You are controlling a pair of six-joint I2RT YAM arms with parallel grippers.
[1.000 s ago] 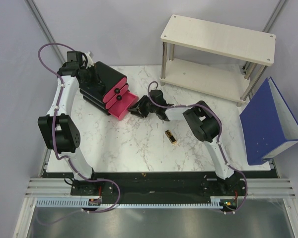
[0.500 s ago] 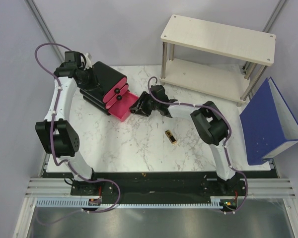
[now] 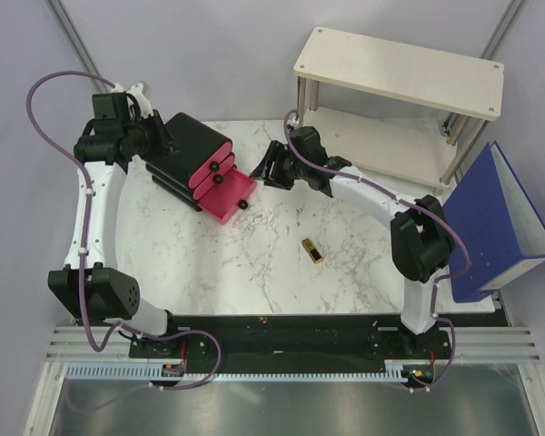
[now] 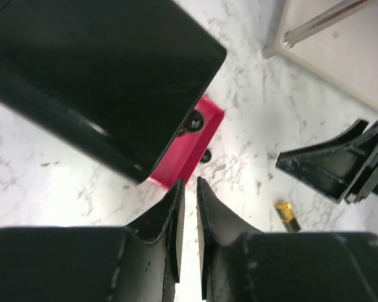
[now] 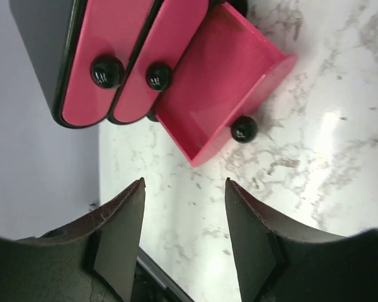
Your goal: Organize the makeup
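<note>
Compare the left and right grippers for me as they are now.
The left gripper has its fingers nearly together; the right gripper has its fingers spread wide. The left gripper sits above the black box, the right gripper in front of its pulled-out pink drawer. Both are black and hold nothing.

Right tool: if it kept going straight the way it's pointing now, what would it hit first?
Most likely the open pink drawer of the black box: the right tool, jaws open, points at it in its wrist view. Its height is unclear, so it could pass above it.
</note>
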